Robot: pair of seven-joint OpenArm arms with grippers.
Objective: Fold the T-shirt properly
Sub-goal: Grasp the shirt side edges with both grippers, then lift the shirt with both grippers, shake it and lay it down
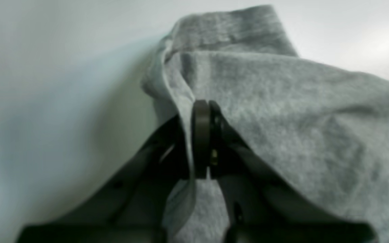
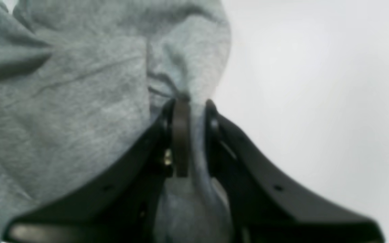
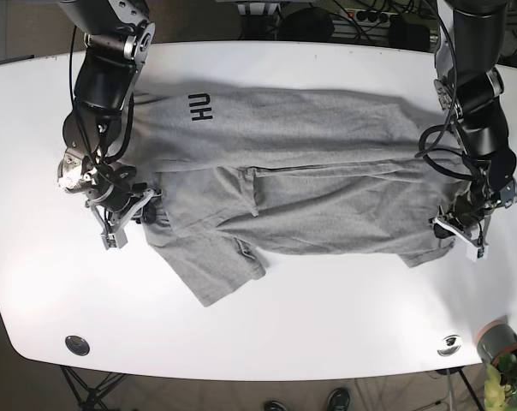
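The grey T-shirt [image 3: 301, 184] lies spread sideways across the middle of the white worktop [image 3: 327, 325], its lower long edge folded up over the body and one sleeve sticking out toward the near edge. Black letters "HU" [image 3: 199, 106] show near its upper left. The right tool [image 2: 189, 135] pinches a fold of fabric at the shirt's left end in the base view. The left tool [image 1: 204, 138] is clamped on the cloth edge at the opposite end.
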